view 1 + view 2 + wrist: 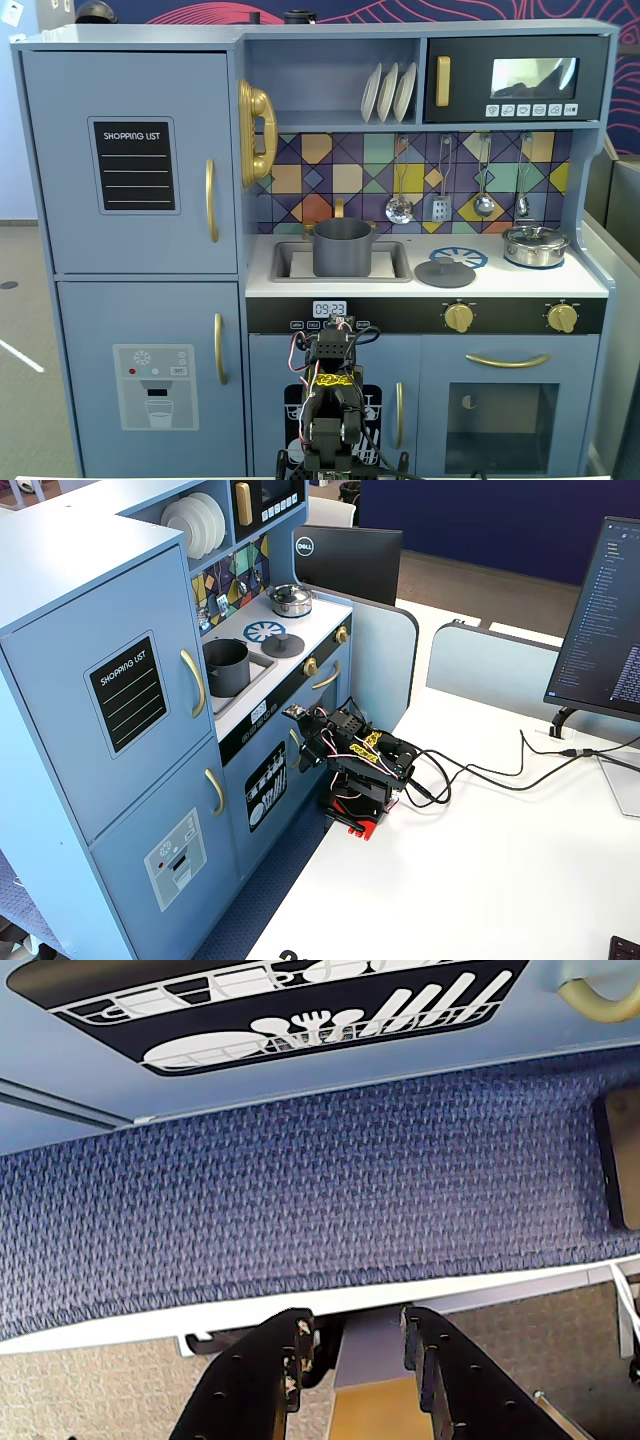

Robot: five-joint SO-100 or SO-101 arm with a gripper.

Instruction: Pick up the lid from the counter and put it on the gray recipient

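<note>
The lid [445, 272], a flat dark gray disc with a small knob, lies on the white counter [500, 284] just in front of the printed burner ring; it also shows in another fixed view [285, 644]. The gray recipient [342, 247] stands uncovered in the sink recess, to the lid's left. My arm [330, 400] is folded low in front of the kitchen's lower doors, well below the counter. In the wrist view my gripper [357, 1325] is open with nothing between its black fingers, facing the blue carpet and the table edge.
A shiny steel pot [535, 245] with its own lid sits at the counter's right end. Utensils [440, 205] hang above the counter. Monitors [600, 620] and cables [480, 770] occupy the white table behind the arm.
</note>
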